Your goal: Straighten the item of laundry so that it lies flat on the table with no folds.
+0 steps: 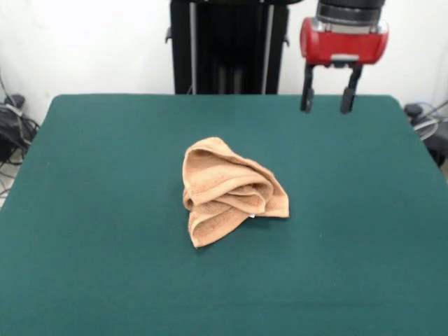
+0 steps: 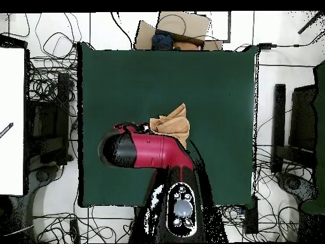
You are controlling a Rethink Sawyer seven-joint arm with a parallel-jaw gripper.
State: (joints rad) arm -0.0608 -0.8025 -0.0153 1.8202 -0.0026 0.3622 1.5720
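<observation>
towel point(image 1: 231, 192): crumpled, folded over, mid-table point(image 1: 84, 210) | jaws point(image 1: 327, 98): spread, empty, seemingly raised off to one side

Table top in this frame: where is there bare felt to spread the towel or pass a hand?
The table is bare all round the crumpled towel, which lies near its middle, in the front view: wide strips to each side, another along the near edge. The gripper hangs with fingers apart over the far edge, clear of the towel.
</observation>
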